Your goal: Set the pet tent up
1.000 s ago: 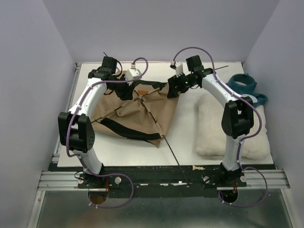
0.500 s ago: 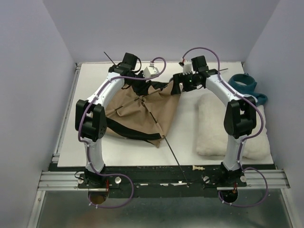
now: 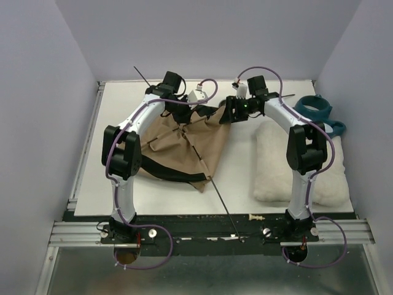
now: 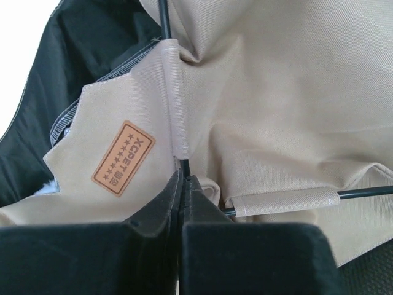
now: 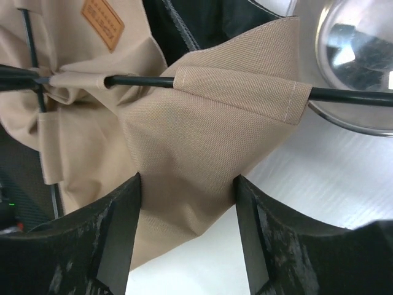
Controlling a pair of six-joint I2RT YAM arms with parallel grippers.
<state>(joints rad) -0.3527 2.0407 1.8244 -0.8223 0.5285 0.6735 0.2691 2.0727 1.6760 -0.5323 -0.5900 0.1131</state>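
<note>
White smooth table (image 3: 245, 178) underneath. On its left half the tan woven tent (image 3: 178, 147) lies slumped and creased, black trim along its edges. My left gripper (image 4: 184, 184) is pinched tight on a thin black pole (image 4: 164, 18) just below its sleeve, beside a brown oblong label (image 4: 123, 158). My right gripper (image 5: 186, 181) stands wide, with a pointed fabric fold filling the gap and touching both fingers. A fluffy cushion (image 3: 276, 166) lies rightmost.

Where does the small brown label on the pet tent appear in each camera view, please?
Top external: too small to make out on the pet tent.
Left wrist: brown label left of centre, beside the tips of the left gripper.
Right wrist: brown label at the top edge, left of centre.
Shared landmark: the black poles crossing the tan fabric.
</note>
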